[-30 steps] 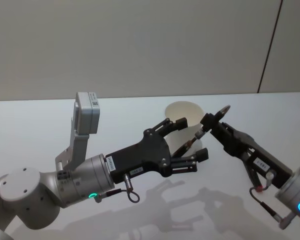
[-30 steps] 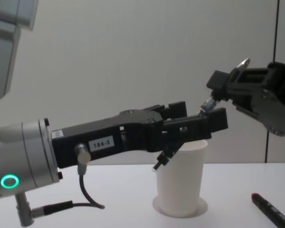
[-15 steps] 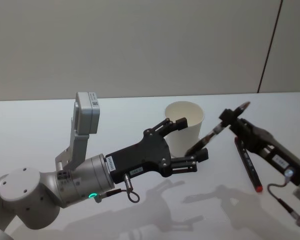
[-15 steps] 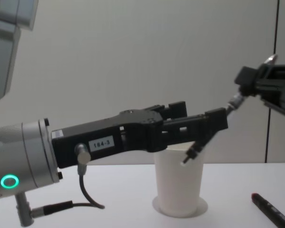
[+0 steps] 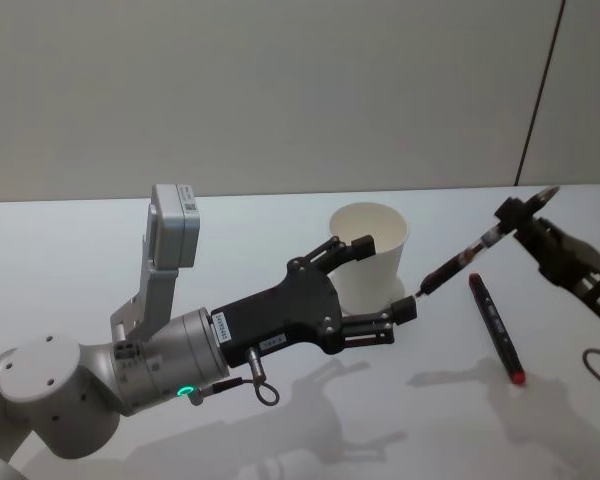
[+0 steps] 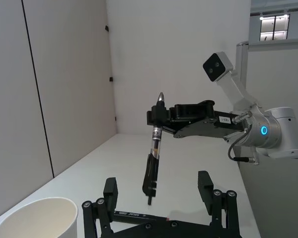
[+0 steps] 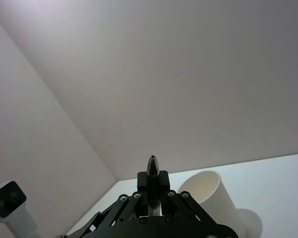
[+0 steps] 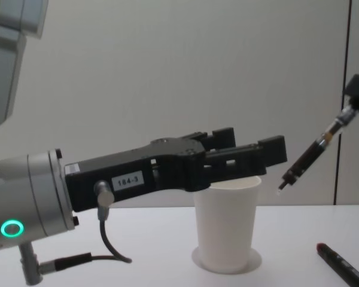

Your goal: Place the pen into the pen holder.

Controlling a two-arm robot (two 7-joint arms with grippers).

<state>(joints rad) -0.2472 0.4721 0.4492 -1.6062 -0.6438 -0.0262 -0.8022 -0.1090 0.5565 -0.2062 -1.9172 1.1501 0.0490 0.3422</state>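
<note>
Plain white paper-cup pen holder (image 5: 370,252): rolled rim, tapered, upright on smooth white table (image 5: 60,260). My right gripper (image 5: 512,213) clamps upper end of slim dark pen (image 5: 468,257). Pen slants in air, lower tip toward holder, at its 3 o'clock, apart from it. My left gripper (image 5: 385,277): black, fingers spread wide, empty, beside holder at rim height. Flat on table, 4 o'clock from holder: black marker with red end (image 5: 496,326).
</note>
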